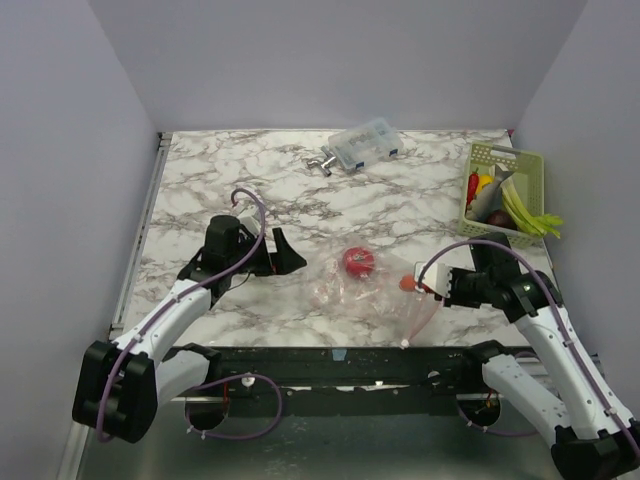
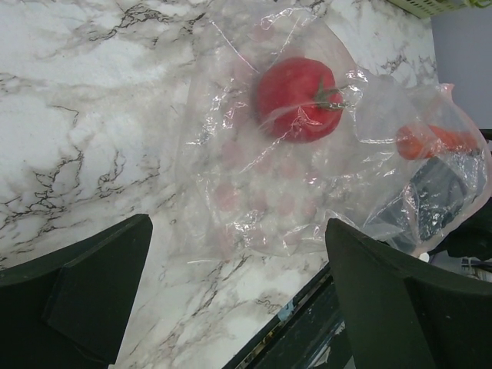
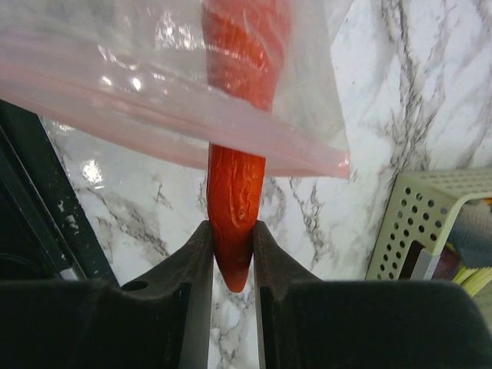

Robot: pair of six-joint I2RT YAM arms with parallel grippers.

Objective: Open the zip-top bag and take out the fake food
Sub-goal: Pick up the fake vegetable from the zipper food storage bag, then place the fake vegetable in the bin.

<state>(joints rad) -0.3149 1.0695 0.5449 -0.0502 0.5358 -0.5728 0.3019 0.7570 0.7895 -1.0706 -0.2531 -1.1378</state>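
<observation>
carrot (image 3: 234, 192), tip pinched in right claw (image 3: 232, 234) — rest inside zip-top bag (image 3: 115, 84)

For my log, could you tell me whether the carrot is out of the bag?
Partly out: the right gripper pinches the tip of the carrot; the rest is inside the zip-top bag.

- The zip-top bag (image 1: 352, 292) was thin, clear plastic film, crinkled and glossy, with a pink strip.
- The tomato (image 1: 358, 262) looked like smooth, shiny red plastic.
- The carrot (image 3: 233, 207) was orange-red plastic, finely ridged, with a soft sheen.
- The tabletop (image 1: 220, 170) was smooth, marble-patterned and faintly glossy.
- The right end effector (image 3: 233, 238) was matt black plastic.
- The basket (image 1: 505, 153) was pale green perforated plastic.
- The fitting (image 1: 322, 162) was bright metal.
</observation>
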